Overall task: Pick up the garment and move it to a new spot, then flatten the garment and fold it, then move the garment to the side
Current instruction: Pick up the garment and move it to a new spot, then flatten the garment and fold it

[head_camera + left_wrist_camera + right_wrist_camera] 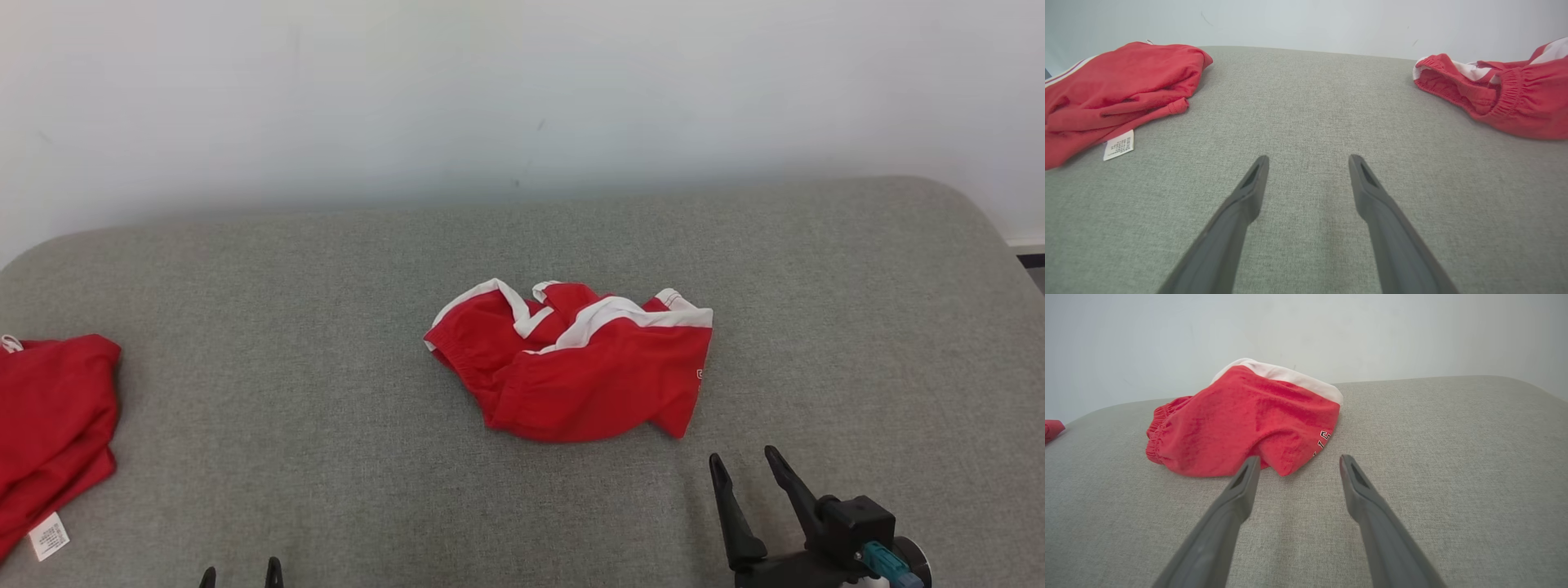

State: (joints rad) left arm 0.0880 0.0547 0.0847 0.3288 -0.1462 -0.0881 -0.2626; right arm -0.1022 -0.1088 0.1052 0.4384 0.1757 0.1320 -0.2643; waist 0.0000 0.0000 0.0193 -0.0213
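Grey fabric-covered desk (245, 269) against a plain white wall (522, 82). Red shorts (588, 376) lie crumpled just beyond the right claw (744, 459), which is spread wide and empty; left claw (241, 574), well to its left, is spread too. Light, floppy stuff, so pinching the elastic waistband (1508, 90) looks safest.

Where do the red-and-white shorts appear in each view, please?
Head view: shorts at centre.
Left wrist view: shorts at the upper right edge.
Right wrist view: shorts left of centre, beyond the right gripper.
Shared landmark: the second red garment, left of the shorts in all three.
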